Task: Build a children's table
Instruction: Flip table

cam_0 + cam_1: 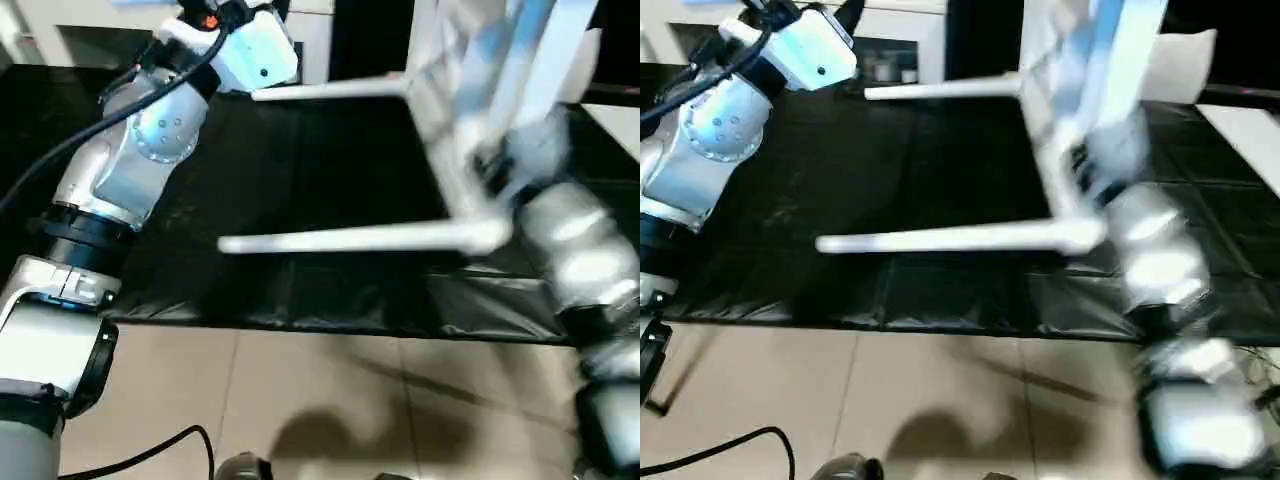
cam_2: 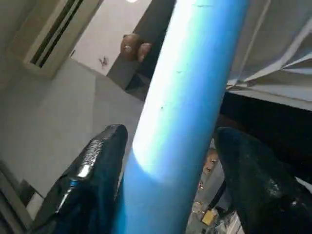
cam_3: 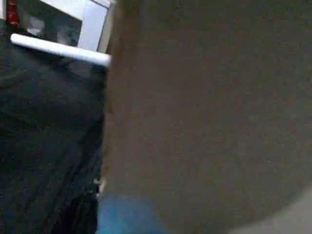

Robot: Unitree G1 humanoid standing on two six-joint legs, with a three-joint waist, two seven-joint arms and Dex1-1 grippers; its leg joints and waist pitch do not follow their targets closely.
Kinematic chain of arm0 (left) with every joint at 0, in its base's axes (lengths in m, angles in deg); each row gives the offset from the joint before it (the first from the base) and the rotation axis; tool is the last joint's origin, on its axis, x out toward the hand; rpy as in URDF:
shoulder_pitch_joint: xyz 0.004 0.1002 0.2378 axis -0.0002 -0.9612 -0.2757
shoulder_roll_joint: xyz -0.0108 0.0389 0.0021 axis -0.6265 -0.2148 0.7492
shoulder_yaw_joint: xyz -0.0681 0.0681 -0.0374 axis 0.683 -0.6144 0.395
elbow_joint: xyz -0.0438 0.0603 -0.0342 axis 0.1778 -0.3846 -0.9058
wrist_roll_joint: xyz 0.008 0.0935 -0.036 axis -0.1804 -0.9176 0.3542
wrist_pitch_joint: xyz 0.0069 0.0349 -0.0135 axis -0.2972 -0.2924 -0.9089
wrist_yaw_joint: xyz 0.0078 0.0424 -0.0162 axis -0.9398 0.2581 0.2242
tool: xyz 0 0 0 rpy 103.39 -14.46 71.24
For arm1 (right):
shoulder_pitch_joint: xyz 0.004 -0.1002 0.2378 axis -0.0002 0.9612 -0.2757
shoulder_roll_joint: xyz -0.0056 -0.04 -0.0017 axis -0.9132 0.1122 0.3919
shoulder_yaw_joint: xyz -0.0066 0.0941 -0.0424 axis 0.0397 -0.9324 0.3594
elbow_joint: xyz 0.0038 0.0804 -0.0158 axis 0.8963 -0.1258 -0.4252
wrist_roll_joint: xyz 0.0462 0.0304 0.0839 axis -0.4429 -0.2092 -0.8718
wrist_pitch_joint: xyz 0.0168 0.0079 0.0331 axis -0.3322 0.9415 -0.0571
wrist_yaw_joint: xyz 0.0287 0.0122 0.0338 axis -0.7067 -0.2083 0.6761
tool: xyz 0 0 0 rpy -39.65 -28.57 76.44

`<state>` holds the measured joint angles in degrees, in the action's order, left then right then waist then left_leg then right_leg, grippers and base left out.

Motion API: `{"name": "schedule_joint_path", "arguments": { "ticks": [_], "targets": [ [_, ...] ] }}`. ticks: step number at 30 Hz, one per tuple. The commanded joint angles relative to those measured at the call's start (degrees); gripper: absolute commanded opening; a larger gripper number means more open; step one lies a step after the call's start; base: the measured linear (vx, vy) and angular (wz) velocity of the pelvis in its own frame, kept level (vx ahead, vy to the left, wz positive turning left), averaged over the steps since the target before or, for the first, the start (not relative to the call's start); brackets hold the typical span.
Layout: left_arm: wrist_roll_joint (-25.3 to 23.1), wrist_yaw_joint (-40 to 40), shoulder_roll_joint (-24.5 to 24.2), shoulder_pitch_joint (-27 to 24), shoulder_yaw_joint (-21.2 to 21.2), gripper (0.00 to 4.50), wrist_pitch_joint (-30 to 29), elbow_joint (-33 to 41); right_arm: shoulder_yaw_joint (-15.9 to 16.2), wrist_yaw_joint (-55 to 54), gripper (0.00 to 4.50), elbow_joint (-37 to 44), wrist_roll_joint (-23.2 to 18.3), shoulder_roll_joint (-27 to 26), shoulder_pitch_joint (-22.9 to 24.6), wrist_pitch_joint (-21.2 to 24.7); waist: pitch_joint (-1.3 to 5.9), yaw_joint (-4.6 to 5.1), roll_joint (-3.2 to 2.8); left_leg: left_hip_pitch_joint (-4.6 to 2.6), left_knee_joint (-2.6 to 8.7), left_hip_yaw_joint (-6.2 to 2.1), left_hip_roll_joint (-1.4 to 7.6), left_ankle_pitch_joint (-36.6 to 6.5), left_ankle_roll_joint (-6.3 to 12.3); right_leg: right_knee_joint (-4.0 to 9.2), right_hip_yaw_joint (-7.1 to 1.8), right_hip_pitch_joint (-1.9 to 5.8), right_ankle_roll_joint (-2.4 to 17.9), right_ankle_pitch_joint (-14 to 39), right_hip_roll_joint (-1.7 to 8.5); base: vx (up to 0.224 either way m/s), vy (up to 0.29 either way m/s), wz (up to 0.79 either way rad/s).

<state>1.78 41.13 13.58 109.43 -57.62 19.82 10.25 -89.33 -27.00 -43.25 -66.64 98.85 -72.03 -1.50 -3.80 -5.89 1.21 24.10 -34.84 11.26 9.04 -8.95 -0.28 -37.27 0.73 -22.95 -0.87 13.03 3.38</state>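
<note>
**Tabletop on edge, two legs pointing left**

Black sheeting covers the counter [image 1: 300, 290], with pale floor tiles [image 1: 330, 400] along its near edge and a white cabinet [image 1: 902, 40] behind its far edge.

Over the right half of the counter the tabletop [image 1: 480, 90] stands tipped up on edge, blurred, its ribbed underside facing left. Two legs are fitted in it and run level, long axes parallel to the near edge, free ends pointing left: the near leg [image 1: 350, 240] and the far leg [image 1: 330, 90]. The near leg's right end meets the tabletop's lower corner.

Reaching in from the left, the left arm [image 1: 130, 170] rises from the near-left corner toward the far edge, its white wrist close by the far leg's free end. In the left wrist view the left claw [image 2: 168, 161] straddles a leg [image 2: 180, 107]; the left finger [image 2: 97, 165] is just beside the tube, the other stands a little apart, so the jaws are not closed on it.

At the right edge the right arm [image 1: 580, 250] reaches up to the tabletop's lower corner. Whether its claw is open or gripping cannot be told; the right wrist view is mostly blocked by a close dark surface.
</note>
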Motion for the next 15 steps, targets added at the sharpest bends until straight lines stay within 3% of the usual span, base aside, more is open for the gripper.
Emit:
{"name": "schedule_joint_path", "arguments": {
  "ticks": [1, 2, 4, 7, 9, 11, 14, 15],
  "targets": [
    [1.5, 4.6, 1.0, -1.9, -2.0, 2.93, -0.8, -0.1, 6.2, 6.4, 1.97, 1.7, 7.2, 3.8, -4.1, -2.8, 4.92, -0.26, 1.23, -2.34, 2.41, -1.24, 3.44, -3.4, 2.53, 3.11, -1.49, 2.73, 15.8, -6.6, 4.29, 0.0, 0.0, 0.0],
    [1.5, 4.6, 1.0, -1.9, -2.0, 2.88, -0.8, -0.1, 6.2, 6.4, 1.97, 1.7, 7.2, 3.8, -4.1, -2.8, 4.77, -0.33, 1.2, -2.3, 2.48, -1.2, 3.49, -3.9, 2.42, 3.23, -1.51, 2.68, 15.7, -5.8, 4.24, 0.0, 0.0, 0.0],
    [5.7, 8.3, 2.4, -3.8, -0.9, 2.73, -3.6, 1.6, 8.4, 11.1, 1.97, -2.7, 8.7, 6.9, -10.0, -4.2, 4.75, -0.32, 1.27, -2.46, 2.48, -1.25, 3.6, -5.1, 1.77, 3.16, -1.38, 2.54, 16.2, -3.8, 4.36, 0.0, 0.0, 0.0],
    [13.5, 14.0, 4.9, -7.8, 1.7, 2.49, -13.3, 6.7, 11.7, 19.2, 1.97, -7.8, 10.8, 9.9, -17.1, -6.2, 4.53, -0.62, 1.35, -2.5, 2.41, -1.19, 3.72, -7.1, 1.4, 3.37, -1.39, 2.43, 16.9, -0.4, 4.61, 0.0, 0.0, 0.0],
    [15.4, 16.1, 5.4, -9.0, 1.9, 2.31, -16.8, 8.5, 12.1, 21.0, 1.97, -9.7, 11.2, 10.3, -19.3, -7.1, 4.24, -0.82, 1.16, -2.63, 2.39, -1.09, 3.82, -9.0, 1.23, 3.76, -1.48, 1.91, 16.7, 2.5, 4.53, 0.0, 0.0, 0.0],
    [17.6, 17.7, 6.3, -10.0, 2.6, 2.19, -20.5, 10.5, 13.0, 22.3, 1.97, -13.4, 12.3, 10.5, -22.3, -8.8, 3.95, -0.99, 1.53, -2.9, 2.61, -1.05, 3.97, -11.4, 0.51, 4.22, -1.52, 1.48, 15.3, 7.1, 4.58, 0.0, 0.0, 0.0],
    [20.3, 18.4, 7.5, -10.7, 3.9, 2.08, -24.8, 12.4, 13.3, 23.0, 1.97, -15.9, 12.9, 10.4, -24.5, -9.9, 3.54, -0.83, 1.23, -3.03, 2.87, -1.49, 4.05, -16.8, -2.07, 4.8, -1.51, 0.99, 13.5, 14.2, 4.64, 0.0, 0.0, 0.0],
    [22.2, 18.6, 8.3, -10.9, 5.1, 1.88, -28.1, 13.8, 13.1, 23.1, 1.97, -17.9, 12.7, 10.2, -26.1, -11.0, 3.46, -0.88, 1.64, -3.27, 3.05, -1.5, 4.07, -18.7, -2.66, 5.06, -1.58, 0.7, 12.2, 16.2, 4.56, 0.0, 0.0, 0.0]
  ]
}}
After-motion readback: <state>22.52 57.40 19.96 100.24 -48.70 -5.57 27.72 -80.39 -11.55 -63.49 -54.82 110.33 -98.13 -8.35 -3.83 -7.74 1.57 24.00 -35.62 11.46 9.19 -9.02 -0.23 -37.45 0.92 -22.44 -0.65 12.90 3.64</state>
